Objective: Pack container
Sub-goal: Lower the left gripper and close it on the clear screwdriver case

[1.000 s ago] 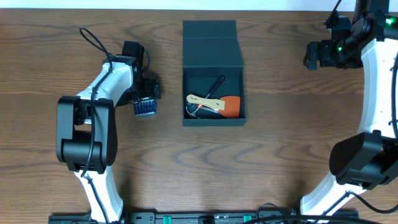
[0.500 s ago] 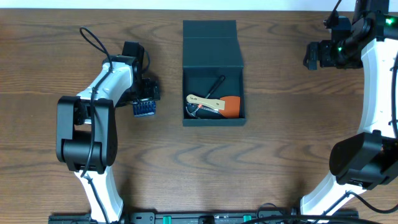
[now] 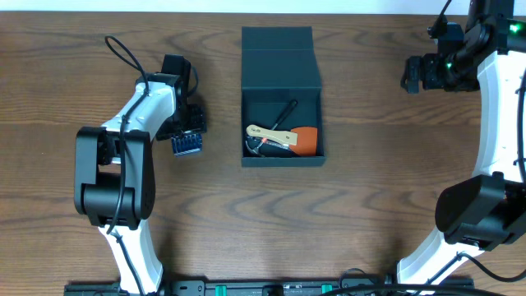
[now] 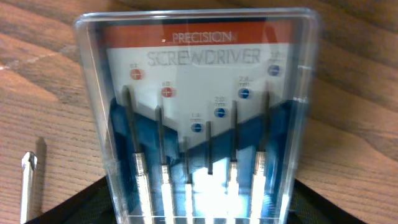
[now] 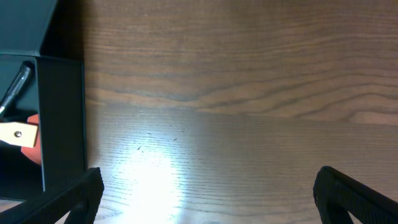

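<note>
Between the fingers (image 4: pixel 68 208) of my left hand (image 3: pixel 188 130) lies one case (image 4: pixel 199 112): clear, glossy plastic, oblong with rounded corners, a red band at its far end and a blue bed under six thin steel drivers. Six round size dots sit above them, two red and four blue. I cannot tell whether this hand is pressing on the case or merely straddling it. Just left of the hand, one loose cross-tipped bit (image 4: pixel 28 180) rests on the grained wooden desk (image 4: pixel 56 68).

Since a second ago the case has slid slightly leftward with the hand.

Well to the right of that hand stands the container (image 3: pixel 282 156), a matte dark, square-cornered box, its flap lid (image 3: pixel 278 57) folded back beyond it. Inside are a wooden handle (image 3: pixel 267 133), an orange piece (image 3: pixel 306 141) and a black stick (image 3: pixel 286 113).

My right hand (image 5: pixel 208 199) hangs wide open and empty, unmoved, with the container off to its left.
</note>
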`<control>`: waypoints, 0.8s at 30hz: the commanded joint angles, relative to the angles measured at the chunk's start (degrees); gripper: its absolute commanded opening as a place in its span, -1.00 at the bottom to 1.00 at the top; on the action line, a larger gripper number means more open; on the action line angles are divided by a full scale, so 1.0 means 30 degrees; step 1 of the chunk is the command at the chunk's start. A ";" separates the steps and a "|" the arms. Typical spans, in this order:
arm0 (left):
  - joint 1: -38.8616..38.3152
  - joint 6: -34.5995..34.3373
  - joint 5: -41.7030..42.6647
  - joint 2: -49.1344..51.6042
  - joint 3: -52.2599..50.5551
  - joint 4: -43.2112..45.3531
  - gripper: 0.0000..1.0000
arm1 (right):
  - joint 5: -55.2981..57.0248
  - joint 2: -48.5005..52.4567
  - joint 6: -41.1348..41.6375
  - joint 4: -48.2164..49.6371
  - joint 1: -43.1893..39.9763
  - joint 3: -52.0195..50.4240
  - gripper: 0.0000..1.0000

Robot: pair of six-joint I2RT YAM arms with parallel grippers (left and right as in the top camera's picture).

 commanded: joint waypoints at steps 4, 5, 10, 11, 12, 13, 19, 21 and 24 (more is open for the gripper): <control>0.0044 -0.0036 -0.0707 0.0510 0.0160 0.0029 0.34 | -0.0233 0.0160 -0.0270 -0.0138 -0.0095 -0.0124 0.99; 0.0044 -0.0036 -0.0707 0.0510 0.0160 0.0029 0.34 | -0.0233 0.0160 -0.0262 -0.0138 -0.0095 -0.0124 0.98; 0.0044 -0.0036 -0.0707 0.0510 0.0160 0.0022 0.26 | -0.0233 0.0160 -0.0270 -0.0138 -0.0095 -0.0124 0.98; 0.0044 -0.0036 -0.0707 0.0510 0.0160 0.0022 0.24 | -0.0233 0.0160 -0.0270 -0.0138 -0.0095 -0.0124 0.99; 0.0044 -0.0036 -0.0707 0.0503 0.0160 0.0029 0.19 | -0.0233 0.0160 -0.0270 -0.0146 -0.0095 -0.0124 0.98; 0.0044 -0.0044 -0.0707 0.0503 0.0160 0.0022 0.16 | -0.0233 0.0160 -0.0270 -0.0146 -0.0095 -0.0124 0.99; 0.0044 -0.0044 -0.0554 0.0153 0.0160 -0.0255 -0.10 | -0.0233 0.0160 -0.0270 -0.0138 -0.0095 -0.0124 0.98; 0.0044 -0.0036 -0.0554 -0.0299 0.0160 -0.0277 -0.22 | -0.0226 0.0160 -0.0270 -0.0146 -0.0095 -0.0124 0.98; 0.0044 -0.0044 -0.0546 -0.1144 0.0175 -0.0277 -0.54 | -0.0233 0.0160 -0.0270 -0.0146 -0.0095 -0.0124 0.99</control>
